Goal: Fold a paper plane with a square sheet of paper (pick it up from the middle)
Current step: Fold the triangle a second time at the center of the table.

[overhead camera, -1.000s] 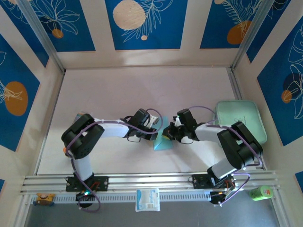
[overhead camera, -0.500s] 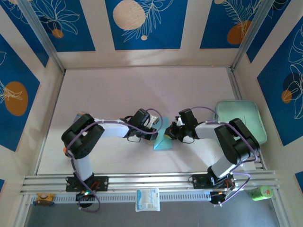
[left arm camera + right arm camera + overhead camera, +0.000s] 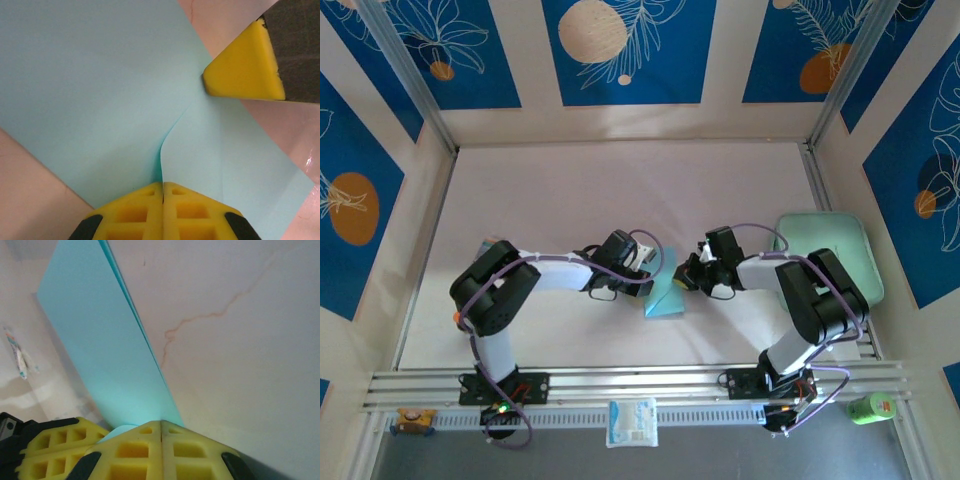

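The light blue square sheet of paper (image 3: pixel 664 299) lies partly folded on the table between the two arms. In the left wrist view, the paper (image 3: pixel 100 85) shows a raised flap edge that runs up to my left gripper (image 3: pixel 163 186). That gripper is shut, its tips against the sheet. My right gripper (image 3: pixel 161 423) is also shut, its tips at the near end of the paper's (image 3: pixel 95 335) doubled edge. From above, the left gripper (image 3: pixel 646 273) is at the sheet's upper left and the right gripper (image 3: pixel 684 281) at about the middle of its right edge. The right gripper's fingertip (image 3: pixel 244 65) touches the paper's edge.
A mint-green tray (image 3: pixel 832 238) sits at the right, behind the right arm. A small white packet (image 3: pixel 632 422) and a green can (image 3: pixel 869 407) lie on the front rail strip. The table's back half is bare, with walls on three sides.
The right gripper has slid a little right and back at the paper's right edge. The left gripper and the sheet have stayed put.
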`<state>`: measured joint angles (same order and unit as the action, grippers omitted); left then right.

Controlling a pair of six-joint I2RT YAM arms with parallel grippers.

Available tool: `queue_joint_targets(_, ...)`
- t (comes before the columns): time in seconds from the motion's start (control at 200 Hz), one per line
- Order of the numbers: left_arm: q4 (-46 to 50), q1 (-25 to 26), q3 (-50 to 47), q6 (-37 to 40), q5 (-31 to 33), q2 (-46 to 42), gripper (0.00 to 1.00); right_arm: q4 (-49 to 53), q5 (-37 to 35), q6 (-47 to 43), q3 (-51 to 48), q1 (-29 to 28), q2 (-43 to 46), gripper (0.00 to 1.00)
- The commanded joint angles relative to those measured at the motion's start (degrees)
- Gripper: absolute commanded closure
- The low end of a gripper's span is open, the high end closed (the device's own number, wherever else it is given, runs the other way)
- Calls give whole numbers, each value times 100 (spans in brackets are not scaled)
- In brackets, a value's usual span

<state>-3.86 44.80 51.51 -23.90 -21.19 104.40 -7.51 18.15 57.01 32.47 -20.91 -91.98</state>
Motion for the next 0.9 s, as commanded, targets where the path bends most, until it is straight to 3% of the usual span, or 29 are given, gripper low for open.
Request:
queue_joint_targets(0.0,230,-50,-8,8,-61,111,98,325,-199,32,-121,51,-204,99)
queue_joint_targets(0.38,245,-50,9,8,-56,91,98,502,32,-85,123,-258,742,98)
queue_joint_targets(0.635,245,-51,17,-1,-69,105,98,48,116,135,114,-679,315,98)
queue_joint_targets(0.895,263,-43,35,-17,-77,64,97,174,-84,47,-93,-639,-187,100)
